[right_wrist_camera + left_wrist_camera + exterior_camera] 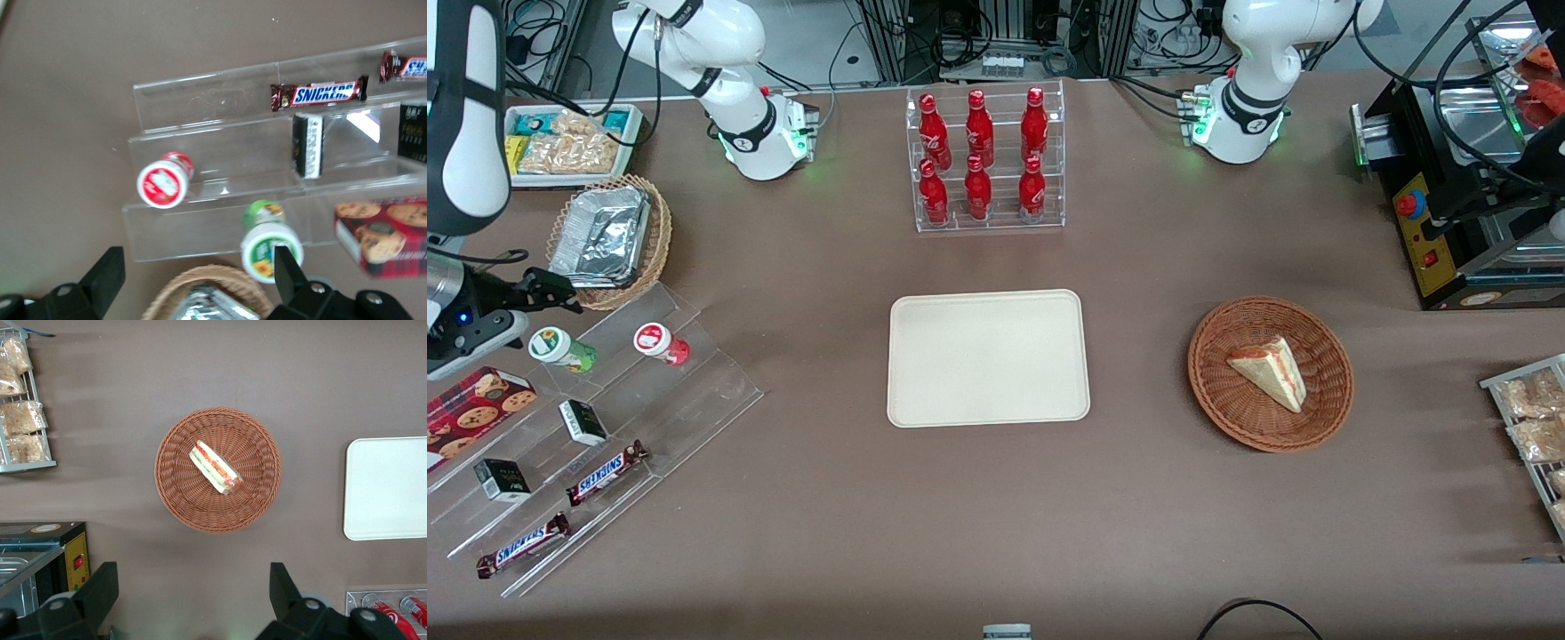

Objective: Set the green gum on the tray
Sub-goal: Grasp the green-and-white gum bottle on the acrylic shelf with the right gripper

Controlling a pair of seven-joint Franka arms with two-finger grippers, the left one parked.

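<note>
The green gum [560, 348] is a small green bottle with a white lid, lying on the top step of a clear acrylic shelf [694, 391] beside the red gum [661, 342]. The right wrist view shows the green gum [270, 243] and the red gum [163, 181] too. My right gripper [559, 293] is open and empty. It hovers high above the green gum, a little farther from the front camera, over the rim of a wicker basket. In the right wrist view one finger [288, 270] overlaps the gum's lid. The cream tray [987, 356] lies bare at the table's middle.
A wicker basket with a foil container [609, 240] sits under the gripper. The shelf also holds Snickers bars [605, 471], small black boxes [583, 422] and a cookie box [476, 404]. A rack of red bottles [983, 160] stands farther from the front camera than the tray. A sandwich basket [1270, 373] lies toward the parked arm's end.
</note>
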